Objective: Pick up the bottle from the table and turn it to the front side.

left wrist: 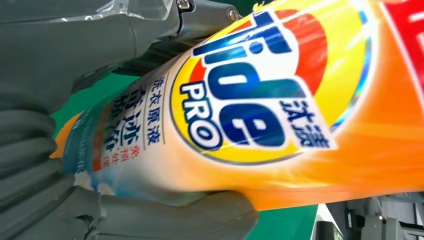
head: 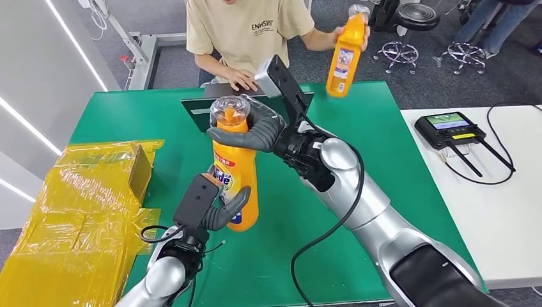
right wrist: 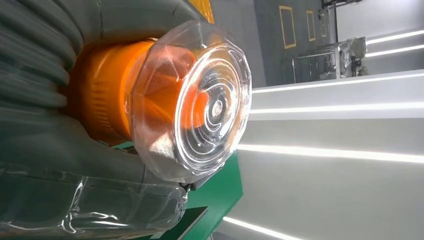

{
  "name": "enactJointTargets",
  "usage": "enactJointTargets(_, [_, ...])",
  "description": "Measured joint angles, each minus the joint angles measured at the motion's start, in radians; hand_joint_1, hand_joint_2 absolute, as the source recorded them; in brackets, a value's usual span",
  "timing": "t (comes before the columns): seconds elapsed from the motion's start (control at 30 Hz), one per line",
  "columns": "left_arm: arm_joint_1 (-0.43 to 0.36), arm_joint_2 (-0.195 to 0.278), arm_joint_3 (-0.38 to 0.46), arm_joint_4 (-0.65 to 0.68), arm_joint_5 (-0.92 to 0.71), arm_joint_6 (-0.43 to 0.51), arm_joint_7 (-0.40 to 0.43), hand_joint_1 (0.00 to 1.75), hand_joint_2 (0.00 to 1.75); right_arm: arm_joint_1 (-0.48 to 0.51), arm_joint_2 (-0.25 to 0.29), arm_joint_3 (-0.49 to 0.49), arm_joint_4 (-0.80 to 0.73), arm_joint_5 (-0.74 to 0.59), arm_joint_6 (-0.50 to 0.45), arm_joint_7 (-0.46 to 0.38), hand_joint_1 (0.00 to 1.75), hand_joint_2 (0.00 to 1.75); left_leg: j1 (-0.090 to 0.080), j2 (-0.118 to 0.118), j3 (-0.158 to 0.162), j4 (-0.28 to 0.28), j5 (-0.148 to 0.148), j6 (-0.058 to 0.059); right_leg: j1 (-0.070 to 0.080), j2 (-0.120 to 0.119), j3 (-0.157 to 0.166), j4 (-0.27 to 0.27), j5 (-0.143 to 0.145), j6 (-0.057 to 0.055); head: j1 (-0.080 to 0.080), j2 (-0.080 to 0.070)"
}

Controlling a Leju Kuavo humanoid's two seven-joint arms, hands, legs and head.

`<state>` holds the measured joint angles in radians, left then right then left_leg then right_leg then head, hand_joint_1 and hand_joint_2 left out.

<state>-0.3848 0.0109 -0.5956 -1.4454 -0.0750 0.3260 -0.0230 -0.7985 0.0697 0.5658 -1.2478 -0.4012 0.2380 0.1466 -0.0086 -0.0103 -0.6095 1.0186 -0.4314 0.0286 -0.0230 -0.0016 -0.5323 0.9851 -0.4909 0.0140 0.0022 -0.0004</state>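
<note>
green desk carries one upright orange bottle; right hand wraps its neck under the clear cap, left hand grips its base. a person beyond holds a second bottle. yellow-wrapped box sits left.

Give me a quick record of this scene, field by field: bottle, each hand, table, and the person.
bottle: orange bottle, upright, clear cap, label showing in the left wrist view
left hand: holds the bottle's lower body
right hand: grips the neck below the cap
table: green table
person: person holding a second orange bottle
</note>
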Motion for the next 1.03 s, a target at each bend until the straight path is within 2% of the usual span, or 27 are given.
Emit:
enactJointTargets(0.07, [0.000,0.000,-0.003,-0.001,0.001,-0.005,0.001,1.75,1.75,0.011,-0.003,-0.005,-0.019,0.023,-0.014,0.001,0.00,0.00,0.000,0.000,0.000,0.000,0.000,0.000,0.000,0.000,0.000,0.000,0.000,0.000,0.000,0.000])
enactJointTargets(0.2, [0.006,0.015,0.002,-0.006,-0.020,0.009,0.005,1.75,1.75,0.036,-0.027,-0.035,-0.089,0.097,-0.044,0.019,0.00,0.00,0.000,0.000,0.000,0.000,0.000,0.000,0.000,0.000,0.000,0.000,0.000,0.000,0.000,0.000])
enactJointTargets(0.3, [0.040,0.050,0.063,-0.024,-0.064,0.052,0.005,1.75,1.75,0.079,-0.084,-0.078,-0.178,0.170,-0.064,0.011,0.00,0.00,0.000,0.000,0.000,0.000,0.000,0.000,0.000,0.000,0.000,0.000,0.000,0.000,0.000,0.000])
enactJointTargets(0.4, [0.096,0.095,0.188,-0.055,-0.101,0.083,0.003,1.75,1.75,0.146,-0.164,-0.145,-0.276,0.225,-0.070,-0.018,0.00,0.00,0.000,-0.001,0.000,0.000,0.000,0.000,0.000,-0.001,0.000,0.000,-0.001,0.000,0.000,0.000])
enactJointTargets(0.5, [0.187,0.128,0.348,-0.112,-0.154,0.092,-0.001,1.75,1.75,0.232,-0.260,-0.226,-0.359,0.255,-0.073,-0.070,0.00,0.00,0.000,-0.001,0.000,0.000,-0.001,0.000,0.000,-0.001,0.000,-0.001,-0.001,0.000,0.000,0.000])
enactJointTargets(0.63, [0.310,0.163,0.557,-0.187,-0.185,0.096,-0.014,1.75,1.75,0.393,-0.386,-0.348,-0.452,0.254,-0.078,-0.160,0.00,0.00,0.000,-0.001,-0.001,0.000,-0.003,0.000,0.000,-0.001,0.001,-0.002,-0.003,0.000,0.000,0.000])
enactJointTargets(0.67, [0.335,0.172,0.604,-0.197,-0.186,0.098,-0.018,1.61,1.75,0.436,-0.410,-0.379,-0.470,0.254,-0.075,-0.178,0.00,0.00,0.000,-0.002,-0.001,0.000,-0.004,0.000,0.000,-0.002,0.001,-0.002,-0.004,0.000,0.000,0.000])
enactJointTargets(0.73, [0.376,0.192,0.689,-0.213,-0.179,0.104,-0.021,0.74,1.75,0.511,-0.445,-0.434,-0.498,0.255,-0.065,-0.201,0.00,0.00,0.000,-0.001,-0.001,0.000,-0.005,-0.001,0.000,-0.001,0.000,-0.002,-0.004,0.000,0.000,0.000])
enactJointTargets(0.77, [0.392,0.200,0.724,-0.221,-0.177,0.106,-0.019,0.30,1.31,0.542,-0.454,-0.457,-0.511,0.257,-0.059,-0.205,0.00,0.00,0.000,-0.001,-0.001,0.000,-0.005,-0.001,0.000,-0.001,0.000,-0.002,-0.004,0.000,0.000,0.000])
enactJointTargets(0.8, [0.406,0.205,0.755,-0.228,-0.180,0.105,-0.009,0.00,0.87,0.571,-0.459,-0.476,-0.523,0.262,-0.055,-0.205,0.00,0.00,0.000,-0.001,0.000,-0.001,-0.005,-0.001,0.000,0.000,0.000,-0.002,-0.004,0.000,0.000,0.000])
enactJointTargets(0.87, [0.429,0.213,0.799,-0.237,-0.204,0.090,0.029,0.00,0.00,0.627,-0.465,-0.504,-0.550,0.280,-0.055,-0.199,0.00,0.00,0.000,-0.001,0.000,-0.001,-0.005,-0.001,0.000,-0.001,0.000,-0.002,-0.005,0.000,0.000,0.000])
enactJointTargets(1.03, [0.461,0.219,0.828,-0.239,-0.256,0.061,0.082,0.00,0.00,0.764,-0.472,-0.559,-0.623,0.324,-0.095,-0.206,0.00,0.00,0.000,-0.004,0.000,-0.001,-0.005,-0.001,0.000,-0.005,0.002,-0.002,-0.006,-0.001,0.000,0.000])
